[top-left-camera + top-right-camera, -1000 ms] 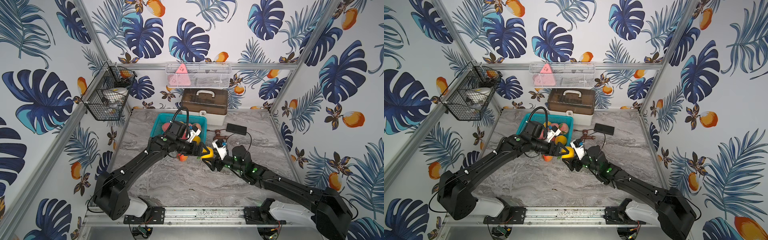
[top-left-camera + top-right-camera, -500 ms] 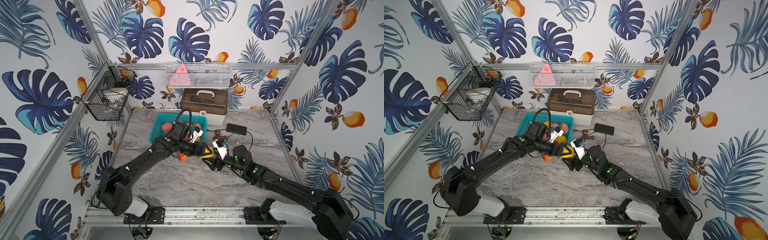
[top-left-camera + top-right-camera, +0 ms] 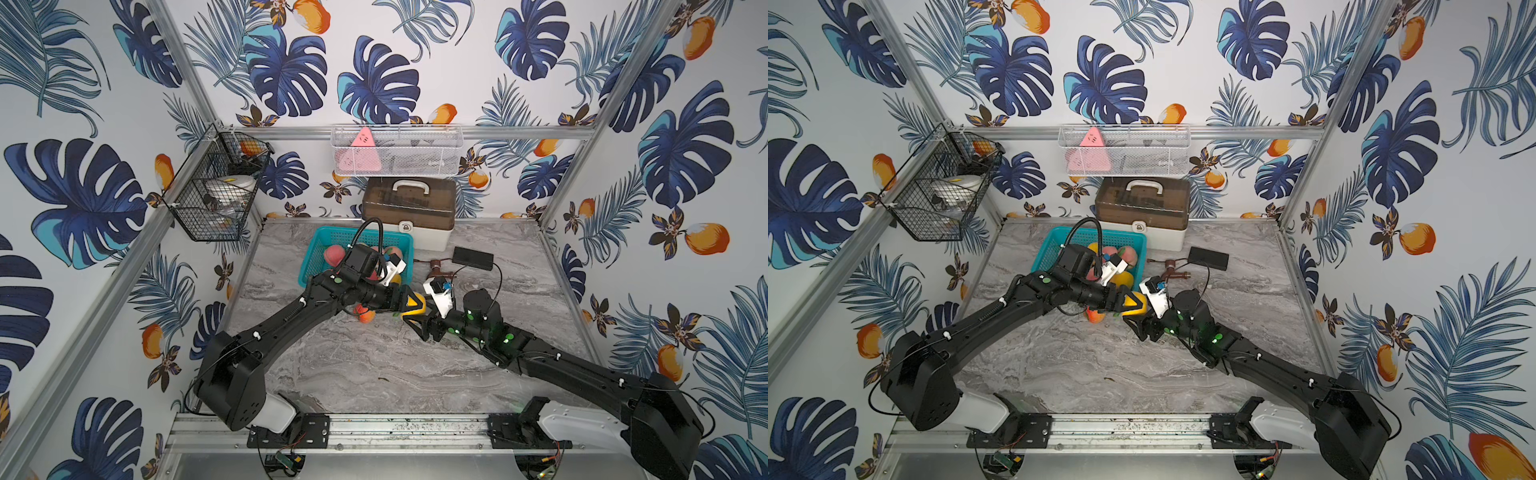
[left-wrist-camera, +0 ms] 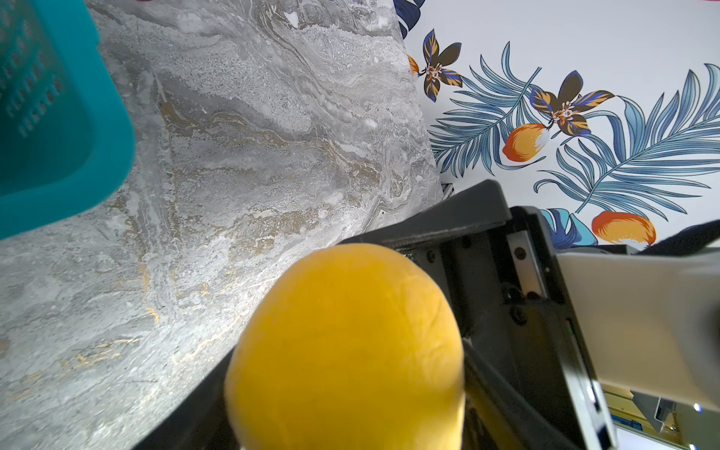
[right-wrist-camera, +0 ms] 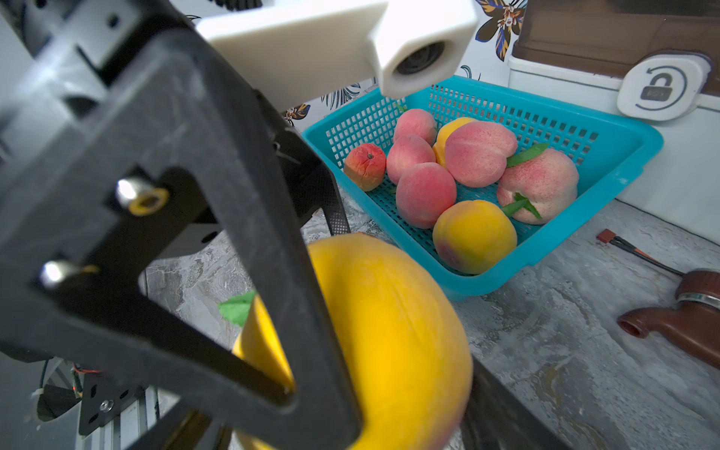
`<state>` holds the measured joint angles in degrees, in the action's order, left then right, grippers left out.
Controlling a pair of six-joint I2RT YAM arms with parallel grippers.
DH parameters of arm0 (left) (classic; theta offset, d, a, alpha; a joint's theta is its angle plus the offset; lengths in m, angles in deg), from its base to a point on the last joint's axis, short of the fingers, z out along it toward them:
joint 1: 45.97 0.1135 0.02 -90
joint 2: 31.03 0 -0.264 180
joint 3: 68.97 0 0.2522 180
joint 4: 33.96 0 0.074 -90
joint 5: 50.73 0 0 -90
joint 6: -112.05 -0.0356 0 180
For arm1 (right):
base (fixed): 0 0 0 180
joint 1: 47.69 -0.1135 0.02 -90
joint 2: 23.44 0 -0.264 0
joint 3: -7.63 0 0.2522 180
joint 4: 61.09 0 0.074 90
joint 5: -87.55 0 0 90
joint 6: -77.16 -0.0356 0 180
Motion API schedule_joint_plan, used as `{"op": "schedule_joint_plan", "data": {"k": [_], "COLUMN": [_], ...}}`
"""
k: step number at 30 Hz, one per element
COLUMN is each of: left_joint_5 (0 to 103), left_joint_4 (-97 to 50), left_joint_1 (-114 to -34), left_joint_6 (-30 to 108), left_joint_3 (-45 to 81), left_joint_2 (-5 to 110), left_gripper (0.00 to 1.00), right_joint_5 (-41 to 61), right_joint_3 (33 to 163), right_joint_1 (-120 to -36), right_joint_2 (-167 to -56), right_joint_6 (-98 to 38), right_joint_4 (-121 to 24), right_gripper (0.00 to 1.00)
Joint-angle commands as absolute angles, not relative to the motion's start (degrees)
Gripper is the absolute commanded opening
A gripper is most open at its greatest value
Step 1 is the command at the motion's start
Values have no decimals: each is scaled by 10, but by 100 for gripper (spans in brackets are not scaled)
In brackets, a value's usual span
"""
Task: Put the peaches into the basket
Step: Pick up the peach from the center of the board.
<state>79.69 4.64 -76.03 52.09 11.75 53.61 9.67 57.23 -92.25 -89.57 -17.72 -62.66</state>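
The left gripper's [image 3: 409, 306] jaws, wide apart a second ago, are clamping onto the yellow peach [image 5: 389, 331] that the right gripper's [image 3: 424, 316] jaws are also gripping over the marbled table [image 3: 374, 365], apparently a handover. The round, matte, velvety fruit is hanging just beside the perforated teal plastic basket [image 3: 322, 245], where blushed peaches [image 5: 479, 154] are lying.

yellow peach [image 3: 1140, 309]: being clasped at mid-table, by the left gripper [image 3: 1131, 306] from the left and the right gripper [image 3: 1139, 314] from the right.
basket [image 3: 1045, 249]: being partly covered by the left arm [image 3: 1017, 307]; pink peaches [image 3: 1128, 256] being contained.
small orange peach [image 3: 1095, 316]: being left on the table [image 3: 1092, 365], just near of the basket.
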Motion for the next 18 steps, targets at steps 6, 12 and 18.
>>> {"op": "schedule_joint_plan", "data": {"k": [6,12,18], "left_joint_5": [789,755,730], "left_joint_4": [59,90,126], "left_joint_1": [-759,-747,-725], "left_joint_6": [506,487,464], "left_joint_3": [138,150,172], "left_joint_2": [540,546,548], "left_gripper": [69,69,69], "right_joint_5": [79,77,107], "right_joint_3": [582,586,604], "right_joint_1": [-922,-918,-884], "right_joint_2": [-900,-900,-920], "right_joint_6": [-181,-184,-209], "right_joint_4": [-609,-602,-588], "right_gripper": [93,100,100]}}
